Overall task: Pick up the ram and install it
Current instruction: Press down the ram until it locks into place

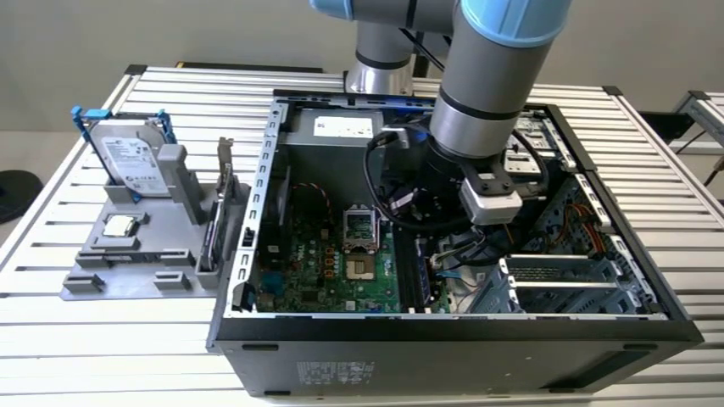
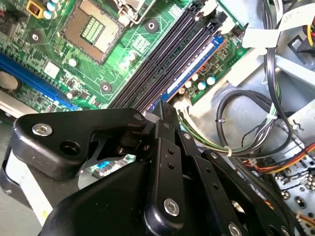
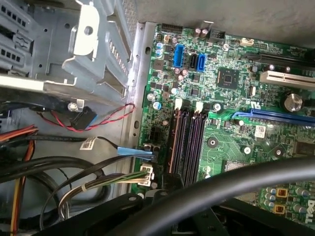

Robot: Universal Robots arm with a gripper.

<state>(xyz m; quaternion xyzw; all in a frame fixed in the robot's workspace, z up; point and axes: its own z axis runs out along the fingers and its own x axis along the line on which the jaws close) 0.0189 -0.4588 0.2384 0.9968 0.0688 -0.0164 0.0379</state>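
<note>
The ram (image 2: 197,66) is a dark bluish stick with a thin orange lower edge. It lies along the black memory slot nearest the board's edge, running from my fingertips to the slot's white latch (image 2: 216,19). My gripper (image 2: 165,105) is shut on the ram's top edge, and its black body hides the nearer half of the stick. In the exterior view my arm's wrist (image 1: 487,161) reaches down into the open computer case (image 1: 453,326), over the slots. The first wrist view has the memory slots (image 1: 409,267) (image 3: 189,142) from the other end, with the gripper's black body low in the picture.
Bundled cables (image 2: 246,128) and a metal drive cage (image 3: 83,54) crowd the side of the slots. The CPU socket (image 2: 93,24) lies on the other side. Outside the case a grey fixture (image 1: 125,271) carries a hard drive (image 1: 130,157), a chip (image 1: 119,225) and an upright bracketed card (image 1: 226,182).
</note>
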